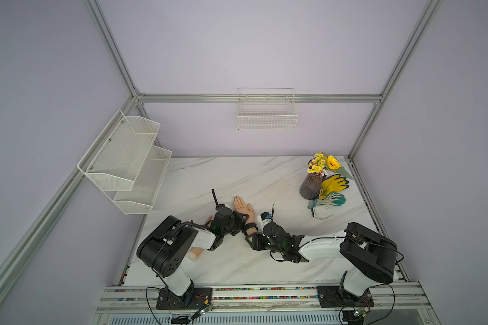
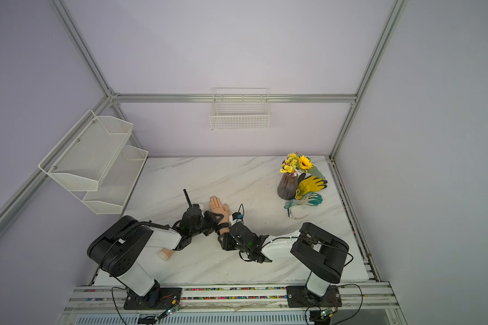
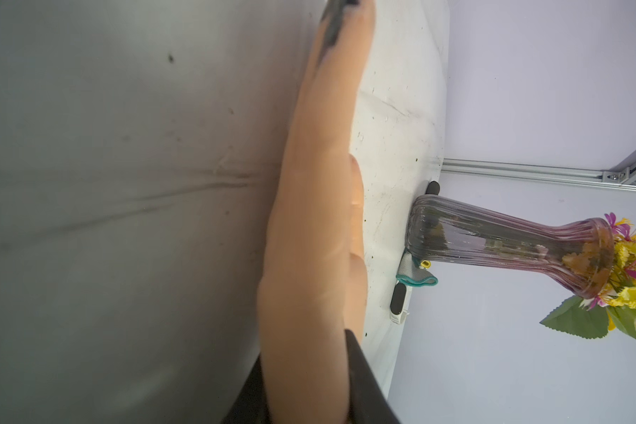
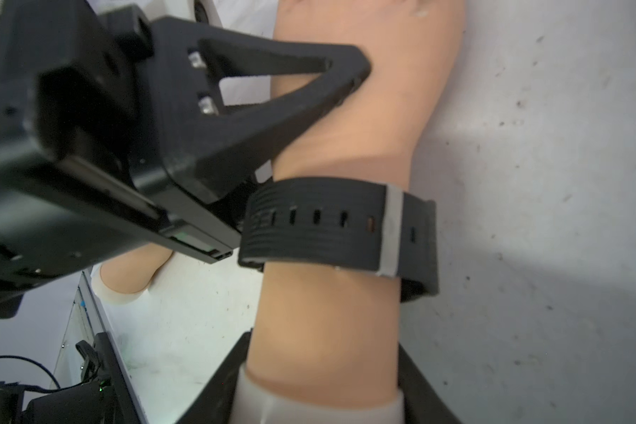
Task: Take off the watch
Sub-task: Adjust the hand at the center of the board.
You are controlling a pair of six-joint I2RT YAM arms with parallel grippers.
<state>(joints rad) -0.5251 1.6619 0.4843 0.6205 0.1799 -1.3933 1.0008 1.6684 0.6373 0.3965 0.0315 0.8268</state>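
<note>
**Watch.** The watch [image 4: 338,224] is fastened round the wrist of the dummy hand [image 4: 375,110]. Its black strap faces up, showing a row of holes. The strap passes under a grey loop [image 4: 391,229], and the strap end lies past the loop. The watch face is not visible.

**Dummy hand.** It lies flat on the marble table [image 1: 265,180], near the front centre, fingers toward the back wall. The forearm [image 4: 327,312] below the watch is short and ends in a white cap.

**Left gripper.** The left gripper [image 1: 243,221] is closed on the dummy hand just beyond the watch. 1 finger [image 4: 272,84] lies across the top of the hand, tip pressed to it. In the left wrist view the hand runs between both fingers. The gripper body sits just beside the strap.

**Right gripper.** The right gripper [image 4: 324,341] stands about half apart and grips the forearm at its capped end – 1 finger against each side.

**Surroundings.**
- At the table's far right corner, well apart from the watch: a ribbed vase [image 1: 312,187] of yellow flowers [image 1: 323,163].
- Beside the vase: a yellow glove [image 1: 334,183] and a teal-and-white glove [image 1: 333,198].
- On the back wall: a wire basket [image 1: 266,112].
- On the left wall: a 2-tier mesh shelf [image 1: 124,160].
</note>
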